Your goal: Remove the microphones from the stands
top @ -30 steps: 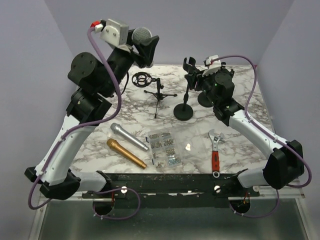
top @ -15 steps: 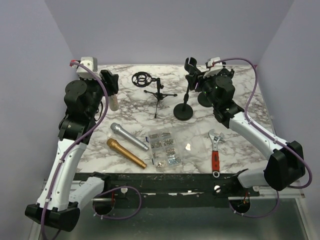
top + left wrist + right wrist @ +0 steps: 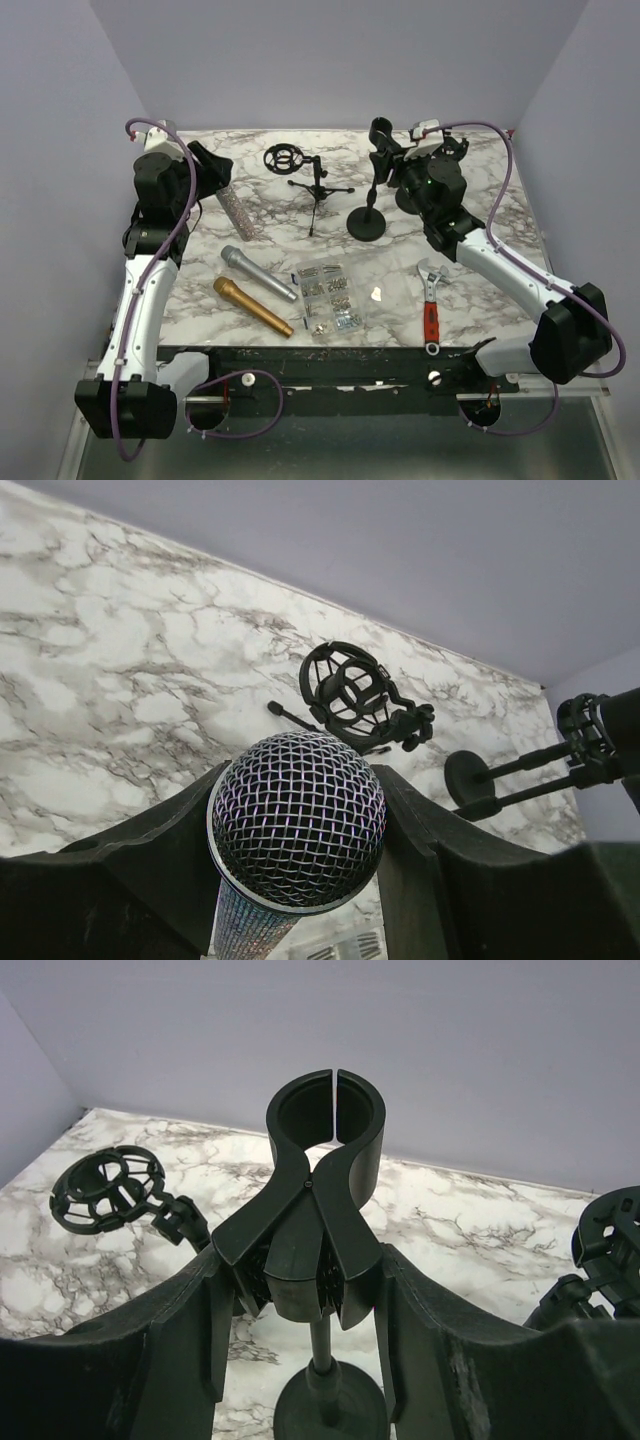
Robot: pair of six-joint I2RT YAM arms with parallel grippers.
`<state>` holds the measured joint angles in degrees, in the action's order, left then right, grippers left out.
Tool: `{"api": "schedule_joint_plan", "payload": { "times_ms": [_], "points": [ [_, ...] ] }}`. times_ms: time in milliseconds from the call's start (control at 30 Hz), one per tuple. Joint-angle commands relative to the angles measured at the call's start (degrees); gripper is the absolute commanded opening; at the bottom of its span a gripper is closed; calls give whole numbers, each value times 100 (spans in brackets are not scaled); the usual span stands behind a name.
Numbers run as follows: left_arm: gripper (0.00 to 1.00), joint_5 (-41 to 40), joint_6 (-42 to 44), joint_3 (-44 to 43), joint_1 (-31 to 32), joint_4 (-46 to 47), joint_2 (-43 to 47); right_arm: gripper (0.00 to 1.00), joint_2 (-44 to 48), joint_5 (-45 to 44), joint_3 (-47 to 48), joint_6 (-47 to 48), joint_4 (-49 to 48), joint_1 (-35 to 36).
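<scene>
The microphone (image 3: 297,815) has a round mesh head and a glittery body (image 3: 238,212). My left gripper (image 3: 215,165) is shut on it just below the head, over the table's back left, with the body slanting down towards the marble. In the left wrist view the fingers (image 3: 430,850) flank the head. The black stand (image 3: 367,223) has a round base and a spring clip (image 3: 325,1150) whose ring is closed and holds nothing. My right gripper (image 3: 300,1270) sits around the clip's levers, a finger (image 3: 420,1340) against each side.
A silver microphone (image 3: 258,272) and a gold one (image 3: 252,306) lie front left. A clear box of screws (image 3: 328,297) and a red-handled wrench (image 3: 431,310) lie at the front. A shock mount (image 3: 283,157) and a small tripod (image 3: 318,188) stand at the back.
My left arm has swung down and to the left with the microphone, from high above the table to lower over its back left. The right arm has stayed at the stand's clip.
</scene>
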<state>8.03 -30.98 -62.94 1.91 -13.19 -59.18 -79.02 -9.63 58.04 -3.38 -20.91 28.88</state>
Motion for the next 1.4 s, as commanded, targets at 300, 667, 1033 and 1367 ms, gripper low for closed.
{"api": "schedule_joint_plan", "payload": {
  "times_ms": [300, 667, 1033, 1367],
  "points": [
    [0, 717, -1738, -625, -490, -100, -1667, 1, -527, -961, -803, 38, 2240, 170],
    [0, 1013, -2109, -396, -532, 436, -2823, 7, -678, -1046, -822, 4, 2164, 170],
    [0, 1177, -2202, -314, -552, 104, -3665, 55, -156, -748, -844, -144, 1875, 170],
    [11, 947, -2272, -205, -552, -71, -3924, 72, -38, -587, -839, -394, 1648, 169]
  ]
}}
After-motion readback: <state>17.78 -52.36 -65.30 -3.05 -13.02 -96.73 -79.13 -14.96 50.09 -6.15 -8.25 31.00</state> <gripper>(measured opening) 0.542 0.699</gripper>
